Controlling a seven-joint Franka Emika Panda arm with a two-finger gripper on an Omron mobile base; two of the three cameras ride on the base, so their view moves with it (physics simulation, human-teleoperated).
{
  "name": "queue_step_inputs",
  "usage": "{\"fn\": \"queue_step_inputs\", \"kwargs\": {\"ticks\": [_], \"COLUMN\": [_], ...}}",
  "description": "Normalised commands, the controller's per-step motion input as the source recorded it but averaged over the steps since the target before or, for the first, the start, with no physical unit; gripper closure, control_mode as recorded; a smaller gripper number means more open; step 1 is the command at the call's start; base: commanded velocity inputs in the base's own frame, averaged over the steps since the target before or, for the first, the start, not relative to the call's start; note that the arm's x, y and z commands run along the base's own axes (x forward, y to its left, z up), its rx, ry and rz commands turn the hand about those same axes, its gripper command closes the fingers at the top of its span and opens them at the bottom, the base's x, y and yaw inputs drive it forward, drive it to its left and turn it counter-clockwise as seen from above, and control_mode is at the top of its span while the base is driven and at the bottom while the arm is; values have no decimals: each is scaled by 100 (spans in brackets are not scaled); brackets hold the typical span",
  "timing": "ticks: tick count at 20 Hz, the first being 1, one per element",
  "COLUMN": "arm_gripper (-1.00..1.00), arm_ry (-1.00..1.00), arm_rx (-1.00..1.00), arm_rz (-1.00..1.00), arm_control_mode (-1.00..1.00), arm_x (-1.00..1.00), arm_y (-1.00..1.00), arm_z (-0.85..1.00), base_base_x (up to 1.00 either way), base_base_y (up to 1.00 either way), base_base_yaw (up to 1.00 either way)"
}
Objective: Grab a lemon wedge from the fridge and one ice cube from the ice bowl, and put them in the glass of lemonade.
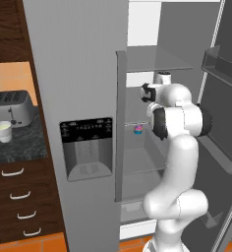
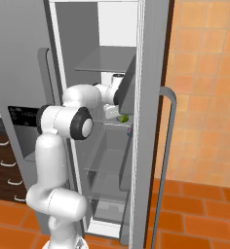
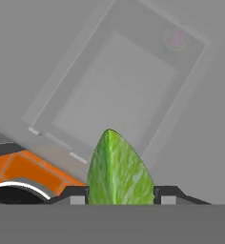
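Clamped on the lemon wedge (image 3: 118, 169) between both fingertips (image 3: 169, 194), gripper (image 3: 118, 194) inside the open fridge (image 1: 78, 64); wedge (image 2: 122, 117) above a glass shelf (image 2: 107, 168) there; further left of the fridge, glass of lemonade (image 1: 3, 131) before the toaster (image 1: 10, 108).

Kitchen: fridge (image 1: 78, 98), toaster (image 1: 11, 107), drawers (image 1: 19, 197)
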Motion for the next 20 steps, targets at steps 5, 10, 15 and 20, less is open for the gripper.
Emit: {"fn": "queue_step_inputs", "kwargs": {"ticks": [5, 10, 15, 20], "arm_gripper": [100, 100, 100, 100], "arm_ry": [0, 0, -3, -7], "arm_rx": [0, 0, 1, 3], "arm_rz": [0, 0, 0, 0], "arm_control_mode": [-100, -100, -100, -100], "arm_x": [-100, -100, -100, -100], "arm_y": [17, 34, 23, 15], "arm_z": [8, 31, 36, 37], "base_base_x": [0, 0, 0, 0], "base_base_y": [0, 0, 0, 0], "base_base_yaw": [0, 0, 0, 0]}}
